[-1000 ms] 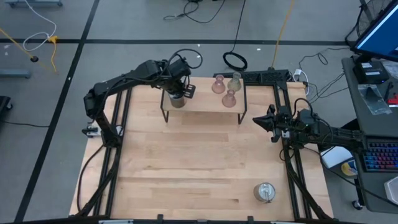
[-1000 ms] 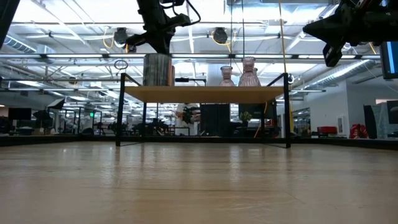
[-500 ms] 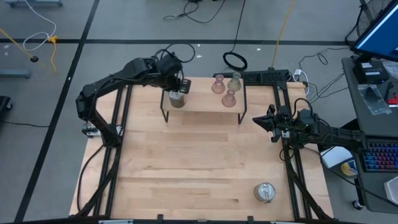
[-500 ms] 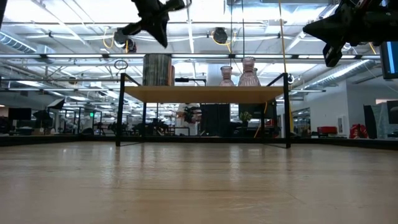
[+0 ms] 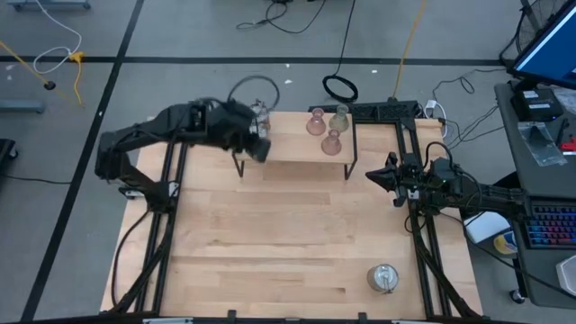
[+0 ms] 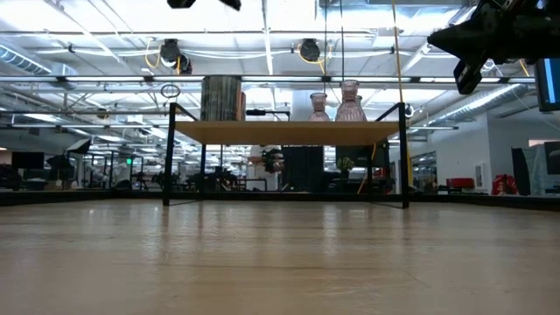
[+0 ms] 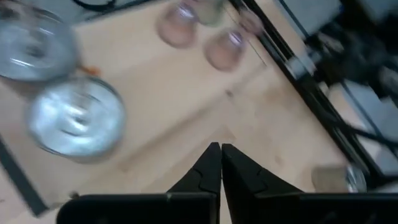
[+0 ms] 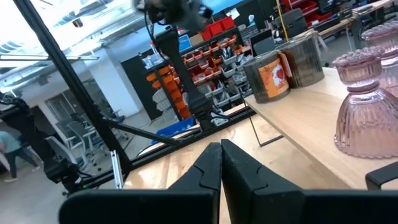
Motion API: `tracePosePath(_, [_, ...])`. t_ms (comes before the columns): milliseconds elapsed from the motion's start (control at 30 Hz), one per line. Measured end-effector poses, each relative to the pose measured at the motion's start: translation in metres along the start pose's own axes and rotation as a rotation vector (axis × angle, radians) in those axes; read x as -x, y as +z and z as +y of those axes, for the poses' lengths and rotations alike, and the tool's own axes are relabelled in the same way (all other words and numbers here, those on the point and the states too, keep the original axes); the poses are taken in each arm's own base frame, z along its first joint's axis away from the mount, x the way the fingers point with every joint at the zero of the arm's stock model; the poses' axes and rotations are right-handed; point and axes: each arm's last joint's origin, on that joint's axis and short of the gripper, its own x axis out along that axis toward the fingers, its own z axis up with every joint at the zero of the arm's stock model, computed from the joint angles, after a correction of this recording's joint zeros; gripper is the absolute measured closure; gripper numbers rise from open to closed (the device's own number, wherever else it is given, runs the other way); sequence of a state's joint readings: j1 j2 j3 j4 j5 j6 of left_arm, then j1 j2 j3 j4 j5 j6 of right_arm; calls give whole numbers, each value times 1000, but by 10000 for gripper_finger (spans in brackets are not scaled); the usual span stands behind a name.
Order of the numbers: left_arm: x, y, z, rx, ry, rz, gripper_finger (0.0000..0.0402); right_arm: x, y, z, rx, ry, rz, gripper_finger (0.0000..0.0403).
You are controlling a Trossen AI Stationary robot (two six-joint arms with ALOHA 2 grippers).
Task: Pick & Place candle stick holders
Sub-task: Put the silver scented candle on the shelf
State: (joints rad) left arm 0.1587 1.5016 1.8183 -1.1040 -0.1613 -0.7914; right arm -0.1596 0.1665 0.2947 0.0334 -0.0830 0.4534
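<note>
Two round silver metal candle stick holders [image 7: 74,121] [image 7: 31,37] stand on their bases at the left end of a small wooden shelf [image 5: 297,155] at the table's far side. Three glassy holders [image 5: 316,123] [image 5: 339,117] [image 5: 332,141] stand at its right end. A third metal holder [image 5: 384,277] sits on the table near the right front corner. My left gripper [image 7: 219,155] hangs shut and empty above the shelf's left end, hiding the metal holders in the high view. My right gripper [image 8: 219,152] waits shut at the table's right side, off the shelf's right end.
The shelf stands on thin black legs [image 6: 166,153] with open table under it. Black frame rails [image 5: 423,252] run along both sides of the table. A keyboard and desk [image 5: 549,225] lie beyond the right edge. The wide middle of the wooden tabletop [image 5: 288,234] is bare.
My left gripper has risen off the metal holder on the shelf, climbing almost out of the low view's top, and has drawn back toward the table's left and near side. The holder stays upright on the shelf.
</note>
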Motion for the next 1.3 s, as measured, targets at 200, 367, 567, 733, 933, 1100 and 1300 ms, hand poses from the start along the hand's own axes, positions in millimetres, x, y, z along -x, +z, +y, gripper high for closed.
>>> tracePosePath(200, [-3,-37,-37,-124,-61,59,390,0,0,0,-6,1,0,403])
tracePosePath(367, [-5,-70,-62,-193,-65,78,399,0,0,0,-9,3,0,403])
tracePosePath(567, [-1,-105,-83,-241,-40,34,395,0,0,2,-75,71,31,403])
tracePosePath(733, [11,-125,-92,-252,-28,-43,397,1,1,6,-77,186,58,403])
tracePosePath(933, [22,-142,-94,-248,-9,-81,399,3,10,15,-17,336,4,403])
tracePosePath(1100, [12,-157,-87,-227,35,-60,399,2,17,20,-2,404,11,403])
tracePosePath(1300, [2,-173,-63,-168,74,-42,396,-6,27,25,13,420,42,403])
